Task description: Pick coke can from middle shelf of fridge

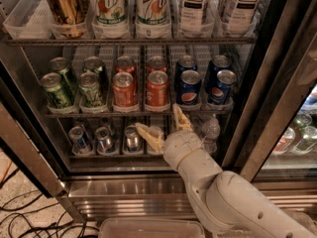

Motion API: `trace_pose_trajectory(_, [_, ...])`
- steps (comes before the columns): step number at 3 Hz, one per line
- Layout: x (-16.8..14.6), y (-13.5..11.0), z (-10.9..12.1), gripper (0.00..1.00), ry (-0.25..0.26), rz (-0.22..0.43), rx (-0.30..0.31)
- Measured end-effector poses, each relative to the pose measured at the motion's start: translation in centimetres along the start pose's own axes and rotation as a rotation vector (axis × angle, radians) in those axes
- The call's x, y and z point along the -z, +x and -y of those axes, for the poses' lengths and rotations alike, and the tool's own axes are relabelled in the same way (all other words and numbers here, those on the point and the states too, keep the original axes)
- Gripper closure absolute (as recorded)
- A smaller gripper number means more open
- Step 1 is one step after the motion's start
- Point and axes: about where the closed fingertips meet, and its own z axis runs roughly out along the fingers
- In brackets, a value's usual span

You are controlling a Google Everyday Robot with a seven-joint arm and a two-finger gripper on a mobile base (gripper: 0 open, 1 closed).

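1. The coke can (157, 90) stands at the front of the middle shelf (99, 114) in the fridge (148, 188), with a second red can (124, 89) just to its left.
2. The claw (166, 127) hangs just below the coke can, spread wide and gripping nothing.

The red, silver-topped coke can (157, 90) stands upright at the front of the middle shelf (99, 114) of the fridge (148, 192); the claw (166, 128), fingers spread, hovers just below.
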Motion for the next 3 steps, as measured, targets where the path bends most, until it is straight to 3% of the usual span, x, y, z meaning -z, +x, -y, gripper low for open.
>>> trace_pose_trajectory(3, [-2.7, 0.0, 1.8, 0.26, -0.005, 0.026, -0.005])
